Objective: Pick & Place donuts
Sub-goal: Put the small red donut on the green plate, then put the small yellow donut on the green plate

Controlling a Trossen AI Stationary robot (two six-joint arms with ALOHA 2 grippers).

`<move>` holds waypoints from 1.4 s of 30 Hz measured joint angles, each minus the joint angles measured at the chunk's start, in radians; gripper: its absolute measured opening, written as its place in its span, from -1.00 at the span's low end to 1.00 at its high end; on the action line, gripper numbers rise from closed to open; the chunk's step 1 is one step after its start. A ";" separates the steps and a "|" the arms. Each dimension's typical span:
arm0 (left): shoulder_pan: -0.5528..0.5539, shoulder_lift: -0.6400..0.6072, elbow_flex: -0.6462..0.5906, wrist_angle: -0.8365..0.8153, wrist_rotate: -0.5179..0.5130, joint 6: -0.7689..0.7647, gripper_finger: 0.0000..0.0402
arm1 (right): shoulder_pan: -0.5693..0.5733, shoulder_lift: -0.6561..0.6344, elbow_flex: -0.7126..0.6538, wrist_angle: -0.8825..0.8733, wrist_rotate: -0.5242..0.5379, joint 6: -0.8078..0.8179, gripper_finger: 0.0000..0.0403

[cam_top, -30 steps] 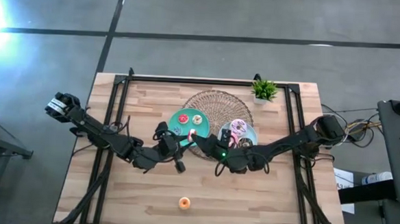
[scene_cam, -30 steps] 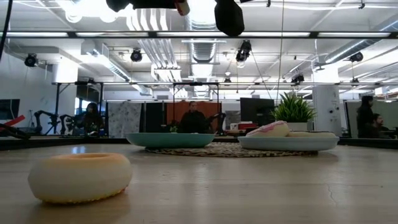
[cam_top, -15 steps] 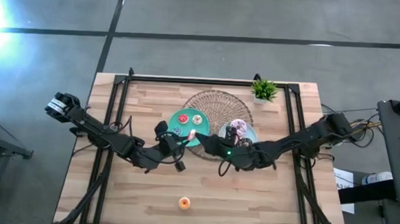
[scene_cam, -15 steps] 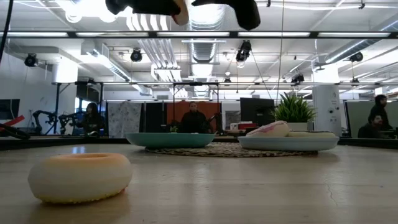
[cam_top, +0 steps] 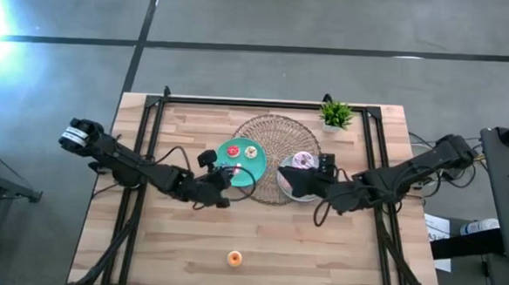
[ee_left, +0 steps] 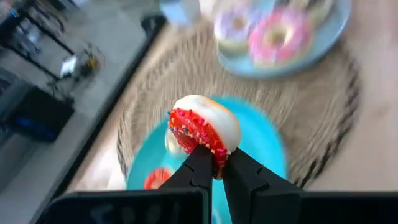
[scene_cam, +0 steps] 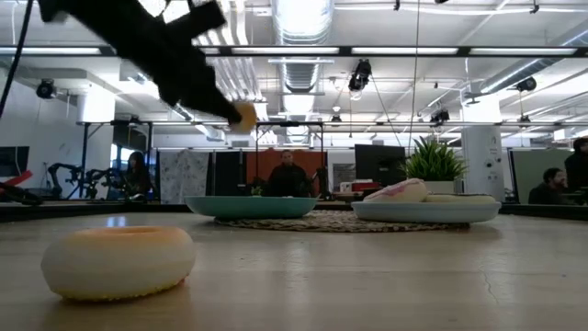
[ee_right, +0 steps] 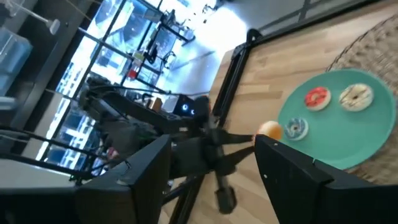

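Note:
My left gripper (ee_left: 214, 163) is shut on a small donut (ee_left: 205, 130) with red sprinkled icing, and hangs over the near-left rim of the teal plate (cam_top: 239, 159). The low view shows that donut (scene_cam: 243, 115) well above the plate (scene_cam: 250, 206). A red (ee_right: 317, 97), a white (ee_right: 356, 96) and a blue donut (ee_right: 293, 128) lie flat on the teal plate. My right gripper (ee_right: 211, 142) is open and empty above the light-blue plate (cam_top: 303, 173), which holds pink and lilac donuts. An orange donut (cam_top: 234, 258) lies flat on the table near the near edge. My left gripper pinches the red-iced donut by its rim (ee_left: 214, 155) between the two fingertips (ee_left: 200, 163). The arm slants down from the table's left. The donut stands on edge beyond the fingertips, lifted clear above the teal plate.
A round woven mat (cam_top: 277, 131) lies under both plates. A small potted plant (cam_top: 335, 114) stands at the far edge on the right. Bare wood stretches around the orange donut (scene_cam: 118, 260) along the near edge. People sit in the room behind the table.
My left gripper has come down with the donut, from the top of the low view toward the teal plate, and has shifted slightly left. My right gripper has drawn back from beside it toward the table's right, over the light-blue plate, and has left the low view.

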 joint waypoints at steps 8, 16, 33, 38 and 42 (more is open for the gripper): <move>0.131 0.110 -0.023 0.020 0.118 0.126 -0.99 | 0.009 -0.020 0.000 -0.028 0.041 -0.014 0.11; 0.242 0.245 0.061 0.000 0.265 0.226 -0.99 | 0.014 0.001 0.000 -0.028 0.037 0.019 0.11; 0.267 0.268 0.208 -0.303 0.447 0.249 -0.72 | 0.020 0.000 -0.002 -0.032 0.038 0.011 0.11; 0.246 0.228 0.221 -0.313 0.448 0.228 -0.72 | 0.020 0.000 -0.002 -0.035 0.038 0.011 0.11; 0.229 0.174 0.221 -0.358 0.452 0.157 -0.72 | 0.022 0.000 -0.002 -0.045 0.031 0.012 0.11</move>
